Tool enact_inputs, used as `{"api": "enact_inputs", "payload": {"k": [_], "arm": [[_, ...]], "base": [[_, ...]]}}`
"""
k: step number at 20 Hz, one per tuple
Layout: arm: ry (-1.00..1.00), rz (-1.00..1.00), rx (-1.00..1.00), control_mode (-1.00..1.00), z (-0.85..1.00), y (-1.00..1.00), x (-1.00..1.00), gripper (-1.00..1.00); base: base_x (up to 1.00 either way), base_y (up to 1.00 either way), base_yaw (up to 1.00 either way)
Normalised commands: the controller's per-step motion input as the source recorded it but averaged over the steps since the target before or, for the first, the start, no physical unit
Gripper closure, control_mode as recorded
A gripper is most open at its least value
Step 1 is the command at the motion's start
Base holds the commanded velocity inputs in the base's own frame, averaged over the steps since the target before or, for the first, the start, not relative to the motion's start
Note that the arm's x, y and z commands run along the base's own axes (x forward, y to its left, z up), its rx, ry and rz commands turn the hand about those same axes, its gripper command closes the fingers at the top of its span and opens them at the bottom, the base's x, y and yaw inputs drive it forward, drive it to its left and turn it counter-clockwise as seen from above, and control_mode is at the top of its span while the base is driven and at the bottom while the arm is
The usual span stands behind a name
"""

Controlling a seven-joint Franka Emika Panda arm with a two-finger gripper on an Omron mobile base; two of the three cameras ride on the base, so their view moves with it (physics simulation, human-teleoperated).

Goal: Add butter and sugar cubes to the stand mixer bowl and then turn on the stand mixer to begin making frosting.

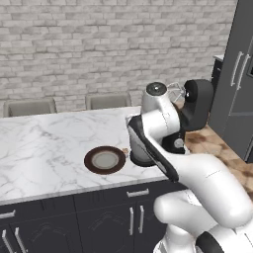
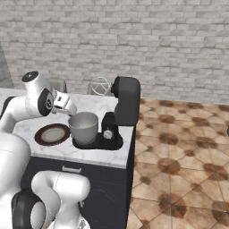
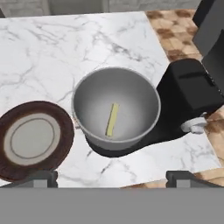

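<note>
Hand view, centre of the frame: the thin pale yellow butter stick (image 3: 112, 119) lies on the bottom of the round, deep grey metal stand mixer bowl (image 3: 89, 85), which sits on the flat base of the black stand mixer (image 3: 188, 94) at the right of the frame. The two-finger gripper (image 3: 111, 177) hangs above the bowl with its dark tips spread wide at the bottom edge, holding nothing. Left base view shows a tiny pale tan sugar cube (image 1: 125, 150) on the white marble counter (image 1: 44, 143) between the bowl and the flat dark brown-rimmed plate (image 1: 104, 160) at mid-frame.
</note>
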Motion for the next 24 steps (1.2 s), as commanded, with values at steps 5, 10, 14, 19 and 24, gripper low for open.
{"api": "enact_inputs", "payload": {"k": [5, 10, 14, 19, 24], "arm": [[0.04, 0.45, -0.30, -1.00, 0.19, 0.46, -0.48, -1.00], [0.05, 0.45, -0.38, -1.00, 0.20, 0.43, -0.38, -1.00], [0.05, 0.38, -0.41, -1.00, 0.15, 0.47, -0.11, -1.00], [0.11, 0.26, -0.44, -1.00, 0.01, 0.20, 0.03, -1.00], [0.27, 0.15, -0.45, -1.00, -0.09, 0.01, 0.32, -1.00]], "base": [[0.00, 0.00, 0.00], [0.00, 0.00, 0.00], [0.00, 0.00, 0.00], [0.00, 0.00, 0.00], [0.00, 0.00, 0.00]]}}
